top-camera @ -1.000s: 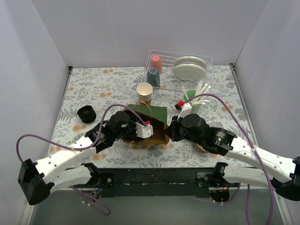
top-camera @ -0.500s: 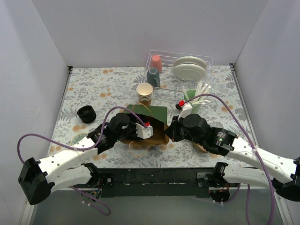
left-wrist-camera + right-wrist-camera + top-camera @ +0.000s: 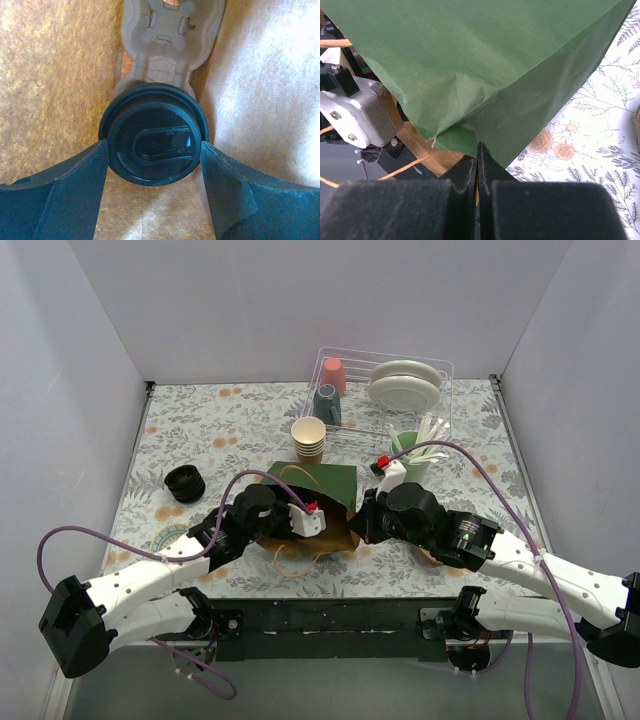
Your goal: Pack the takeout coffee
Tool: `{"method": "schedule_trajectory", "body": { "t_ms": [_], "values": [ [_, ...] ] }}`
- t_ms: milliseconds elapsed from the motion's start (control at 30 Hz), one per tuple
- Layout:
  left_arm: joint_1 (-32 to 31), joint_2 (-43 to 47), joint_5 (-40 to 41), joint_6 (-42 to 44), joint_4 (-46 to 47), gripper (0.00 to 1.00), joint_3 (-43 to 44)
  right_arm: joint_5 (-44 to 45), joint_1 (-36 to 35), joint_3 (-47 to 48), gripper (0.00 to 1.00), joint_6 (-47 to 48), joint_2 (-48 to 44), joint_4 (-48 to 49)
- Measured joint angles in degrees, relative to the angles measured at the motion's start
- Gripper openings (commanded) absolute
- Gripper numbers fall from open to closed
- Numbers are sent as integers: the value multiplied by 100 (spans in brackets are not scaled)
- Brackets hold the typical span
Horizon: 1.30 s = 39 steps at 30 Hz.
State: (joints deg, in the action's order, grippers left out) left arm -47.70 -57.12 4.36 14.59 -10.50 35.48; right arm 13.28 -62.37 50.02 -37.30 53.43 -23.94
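The takeout coffee shows in the left wrist view as a black round lid point(image 3: 152, 147) over a cup, standing at the near end of a grey pulp carrier point(image 3: 167, 45) between brown paper walls. My left gripper point(image 3: 152, 150) has a finger against each side of the lid. In the top view the left gripper point(image 3: 330, 524) reaches into the mouth of the green paper bag point(image 3: 325, 480), and the cup is hidden. My right gripper point(image 3: 478, 150) is shut on the green bag's edge point(image 3: 485, 70), at the bag's right side point(image 3: 358, 528).
A stack of lidless paper cups point(image 3: 309, 438) stands behind the bag. A loose black round piece point(image 3: 184, 482) lies at the left. A clear dish rack point(image 3: 440, 375) with plates and cups is at the back. A green cup of white utensils point(image 3: 415, 455) is near the right arm.
My left arm has moved a little to the right, deeper into the bag's mouth. The right gripper has kept its hold on the bag's edge.
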Motion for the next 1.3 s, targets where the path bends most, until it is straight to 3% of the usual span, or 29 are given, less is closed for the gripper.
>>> {"method": "schedule_trajectory", "body": {
  "t_ms": [1300],
  "values": [
    [188, -546, -105, 160, 769, 0, -131, -146, 129, 0, 1, -144, 116, 33]
  ]
}}
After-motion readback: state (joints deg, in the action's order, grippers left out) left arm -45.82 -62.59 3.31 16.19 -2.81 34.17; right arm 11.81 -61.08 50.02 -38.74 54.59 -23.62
